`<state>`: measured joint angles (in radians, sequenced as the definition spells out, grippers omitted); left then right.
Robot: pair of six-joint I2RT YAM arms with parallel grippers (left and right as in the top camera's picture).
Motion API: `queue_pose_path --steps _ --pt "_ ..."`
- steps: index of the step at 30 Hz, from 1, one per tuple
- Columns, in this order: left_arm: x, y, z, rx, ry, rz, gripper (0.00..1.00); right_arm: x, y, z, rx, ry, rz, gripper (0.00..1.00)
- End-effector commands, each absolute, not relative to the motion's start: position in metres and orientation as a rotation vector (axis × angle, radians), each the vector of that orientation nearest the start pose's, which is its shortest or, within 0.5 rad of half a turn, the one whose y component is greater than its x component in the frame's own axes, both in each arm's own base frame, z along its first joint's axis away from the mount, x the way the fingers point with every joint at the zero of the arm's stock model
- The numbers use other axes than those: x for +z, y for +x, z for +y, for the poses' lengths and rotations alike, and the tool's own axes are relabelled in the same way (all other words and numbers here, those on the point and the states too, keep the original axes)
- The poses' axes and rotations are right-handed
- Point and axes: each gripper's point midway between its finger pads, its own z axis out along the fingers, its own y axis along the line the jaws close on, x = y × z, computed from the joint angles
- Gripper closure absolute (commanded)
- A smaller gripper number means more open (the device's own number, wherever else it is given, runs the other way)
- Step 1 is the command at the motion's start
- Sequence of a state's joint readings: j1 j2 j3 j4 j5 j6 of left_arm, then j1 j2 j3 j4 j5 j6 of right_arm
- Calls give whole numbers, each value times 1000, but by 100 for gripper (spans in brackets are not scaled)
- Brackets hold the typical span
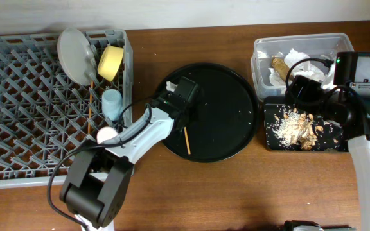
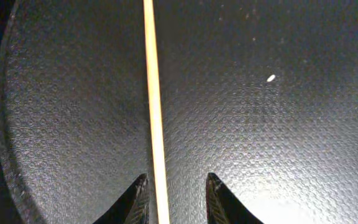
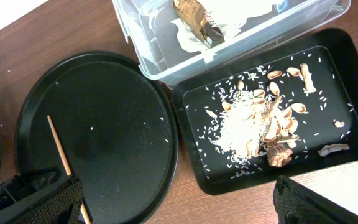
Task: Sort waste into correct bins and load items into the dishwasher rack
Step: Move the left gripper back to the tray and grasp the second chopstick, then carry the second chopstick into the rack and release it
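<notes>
The chopstick [image 1: 186, 141] is a thin, straight, pale wooden stick with a plain, even shaft. It lies flat on the pebbled surface of the round black tray [image 1: 230, 96], in the near left part of it, in the middle of the counter [image 1: 236, 192]. From overhead its long axis runs almost straight from the far side to the near side, with the near end leaning a little to the right. In the left wrist view it runs straight up the picture. The left pincer [image 2: 177, 193] straddles it with its jaws apart. The stick sits just beside one dark fingertip [image 2: 138, 199], and bare tray shows between it and the other, so it is not clamped. The right pincer [image 3: 182, 202] hangs with its jaws wide apart over the shallow black tray [image 3: 353, 93] of food scraps.
</notes>
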<state>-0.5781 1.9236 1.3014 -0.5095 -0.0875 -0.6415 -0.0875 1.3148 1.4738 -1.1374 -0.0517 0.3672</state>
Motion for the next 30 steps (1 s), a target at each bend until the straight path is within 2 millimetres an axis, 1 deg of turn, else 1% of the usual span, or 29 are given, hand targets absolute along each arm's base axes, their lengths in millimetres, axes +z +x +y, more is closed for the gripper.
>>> queue_pose_path --steps 1,6,12,13,14,17,18,20,23,25,27,29,30 --pt "19 383 -226 -176 -151 2753 71 266 323 -23 161 571 2483 2" --pt "16 383 -225 -172 -188 2755 72 266 323 -23 161 571 2483 1" --pt "1 384 -227 -164 -186 2772 72 266 323 -23 161 571 2483 1" --pt "2 384 -228 -168 -186 2769 74 266 323 -23 161 571 2483 2" --pt "0 384 -227 -166 -191 2771 78 266 323 -23 161 571 2483 1" --pt "-4 384 -230 -178 -188 2778 80 266 323 -23 161 571 2483 2" --pt "-4 384 -229 -177 -188 2779 83 266 323 -23 161 571 2483 2" --pt "-4 384 -229 -177 -187 2779 98 266 323 -23 161 571 2483 1" --pt "-4 385 -230 -180 -187 2775 99 266 323 -23 161 571 2483 2" --pt "-2 386 -231 -184 -187 2772 99 266 323 -23 161 571 2483 2" --pt "5 389 -236 -209 -185 2773 99 266 323 -23 161 571 2483 2" --pt "18 395 -238 -207 -166 2768 99 266 323 -23 161 571 2483 1" --pt "32 402 -239 -200 -103 2757 99 266 323 -23 161 571 2483 2"
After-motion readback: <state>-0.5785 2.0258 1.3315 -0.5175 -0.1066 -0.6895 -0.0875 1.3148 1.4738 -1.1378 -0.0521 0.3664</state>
